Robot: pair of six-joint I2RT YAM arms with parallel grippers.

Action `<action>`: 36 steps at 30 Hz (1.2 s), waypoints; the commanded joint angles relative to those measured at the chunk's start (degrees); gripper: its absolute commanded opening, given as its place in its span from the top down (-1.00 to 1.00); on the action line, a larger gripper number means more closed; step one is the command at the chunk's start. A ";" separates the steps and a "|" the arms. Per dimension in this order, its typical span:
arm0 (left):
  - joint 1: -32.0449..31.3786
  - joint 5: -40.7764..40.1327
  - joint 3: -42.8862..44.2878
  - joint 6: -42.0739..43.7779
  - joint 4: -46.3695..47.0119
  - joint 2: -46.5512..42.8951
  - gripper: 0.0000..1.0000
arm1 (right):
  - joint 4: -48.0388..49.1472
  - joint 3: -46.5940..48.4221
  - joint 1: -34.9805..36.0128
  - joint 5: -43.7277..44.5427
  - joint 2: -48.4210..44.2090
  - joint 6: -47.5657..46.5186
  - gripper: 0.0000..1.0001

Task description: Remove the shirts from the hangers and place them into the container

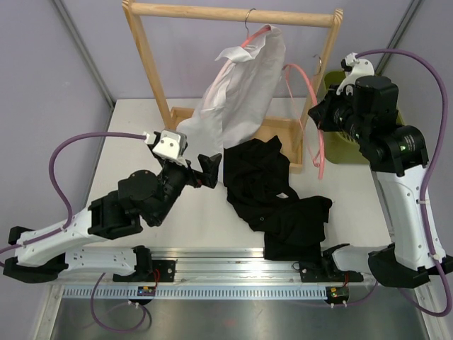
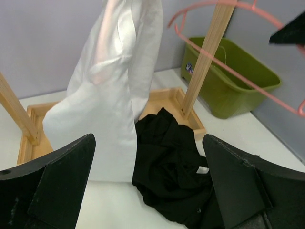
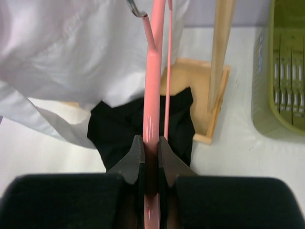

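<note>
The white shirt (image 1: 241, 92) hangs from a pink hanger (image 1: 256, 35) on the wooden rack's top bar; it also shows in the left wrist view (image 2: 114, 86). Off any hanger, the black shirt (image 1: 272, 195) lies crumpled on the table in front of the rack. My left gripper (image 1: 205, 172) stands open just left of it, its wide jaws (image 2: 150, 181) framing the black shirt (image 2: 171, 167) without touching it. My right gripper (image 3: 151, 148) is shut on a second, bare pink hanger (image 1: 309, 85), held up beside the rack's right post. The olive-green container (image 1: 345, 150) sits at the right, mostly behind the right arm.
The wooden rack (image 1: 233, 13) stands on its flat tray base (image 1: 294, 138) at the back of the table. Its right post (image 3: 221, 52) rises between the held hanger and the container (image 3: 283, 71). A metal rail (image 1: 226, 258) runs along the near edge.
</note>
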 commanded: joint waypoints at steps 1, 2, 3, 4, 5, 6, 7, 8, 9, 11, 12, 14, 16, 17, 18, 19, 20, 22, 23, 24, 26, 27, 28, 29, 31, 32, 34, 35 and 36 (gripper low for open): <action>-0.26 -2.60 -0.18 -4.01 -1.72 -2.19 -0.98 | 7.21 4.80 2.61 6.24 3.22 -2.36 1.00; -0.26 -2.69 -0.44 -4.54 -2.60 -2.46 -0.98 | 7.56 5.42 3.14 6.77 4.19 -2.54 1.00; -0.35 -2.69 -1.32 -5.42 -2.61 -2.81 -0.98 | 8.18 6.99 4.19 7.30 6.03 -2.80 1.00; -0.26 -2.69 -1.85 -5.86 -2.87 -3.24 -0.97 | 8.36 7.96 4.64 7.65 7.00 -3.15 1.00; -0.26 -2.78 -2.29 -6.30 -3.04 -4.03 -0.98 | 8.45 10.15 4.99 8.70 8.06 -3.68 1.00; -0.26 -2.78 -2.99 -7.09 -3.22 -4.39 -0.98 | 8.45 11.39 5.78 9.58 10.24 -3.94 1.00; -0.35 -2.69 -3.26 -7.44 -3.40 -4.74 -0.98 | 8.45 12.53 6.22 10.55 11.22 -4.29 1.00; -0.26 -2.69 -3.43 -8.23 -4.01 -5.27 -0.98 | 8.53 14.89 6.57 12.03 12.19 -5.08 1.00; -0.26 -2.78 -3.78 -8.50 -4.36 -5.53 -0.98 | 8.53 15.96 6.75 12.66 14.02 -5.44 1.00; -0.26 -2.96 -4.22 -9.11 -4.80 -5.97 -0.98 | 9.32 18.24 7.54 15.98 15.35 -6.05 1.00; -0.26 -2.87 -4.31 -9.20 -4.89 -6.41 -0.98 | 9.76 18.60 7.72 17.14 15.88 -6.23 1.00; -0.26 -2.96 -4.84 -9.91 -5.41 -6.76 -0.98 | 11.51 18.87 7.98 19.59 15.89 -6.41 1.00; -0.35 -2.78 -5.02 -10.17 -5.68 -7.12 -0.98 | 12.83 18.52 8.50 21.53 14.93 -6.76 1.00; -0.26 -2.78 -5.10 -10.43 -5.77 -7.29 -0.98 | 14.15 17.74 8.77 22.15 14.49 -6.85 1.00; -0.35 -2.87 -5.19 -10.44 -5.86 -7.29 -0.98 | 14.68 17.29 8.95 22.59 13.35 -7.11 1.00; -0.26 -2.87 -5.37 -10.52 -5.86 -7.38 -0.98 | 15.12 17.12 9.12 22.94 12.99 -7.46 1.00; -0.26 -2.69 -5.37 -10.52 -5.94 -7.21 -0.98 | 15.82 16.85 9.30 23.64 12.29 -7.64 1.00; -0.26 -2.78 -5.37 -10.44 -5.77 -6.94 -0.98 | 16.71 17.20 9.30 24.18 12.28 -8.86 1.00; -0.26 -2.69 -5.28 -10.35 -5.51 -6.77 -0.98 | 16.71 18.77 9.30 24.87 12.63 -9.39 1.00; -0.26 -2.61 -5.28 -10.35 -5.42 -6.68 -0.98 | 16.27 20.26 9.30 25.32 14.29 -9.92 1.00; -0.26 -2.43 -5.11 -10.35 -5.33 -6.33 -0.98 | 14.87 24.47 9.30 26.45 16.32 -10.62 1.00; -0.26 -2.34 -5.02 -10.44 -5.33 -6.15 -0.97 | 14.95 25.28 9.30 26.81 17.72 -10.80 1.00; -0.26 -2.34 -5.02 -10.61 -5.50 -6.15 -0.98 | 15.65 25.81 9.39 27.16 18.08 -10.98 1.00; -0.35 -2.25 -5.02 -11.13 -5.85 -6.24 -0.98 | 16.35 25.64 9.30 27.17 18.26 -11.07 1.00; -0.26 -2.43 -5.10 -11.49 -6.56 -6.41 -0.98 | 17.93 24.76 9.30 27.78 18.00 -11.07 1.00; -0.26 -2.43 -5.19 -11.75 -6.65 -6.76 -0.98 | 19.07 24.24 9.30 27.96 17.91 -11.15 1.00; -0.26 -2.78 -5.54 -12.02 -6.91 -7.03 -0.98 | 19.78 24.32 9.30 28.22 18.26 -11.41 1.00; -0.26 -2.78 -5.54 -12.02 -7.09 -7.20 -0.97 | 19.61 25.36 9.30 28.48 19.22 -11.50 1.00; -0.35 -2.78 -5.63 -12.02 -7.09 -7.20 -0.98 | 19.35 26.07 9.30 28.83 19.84 -11.59 1.00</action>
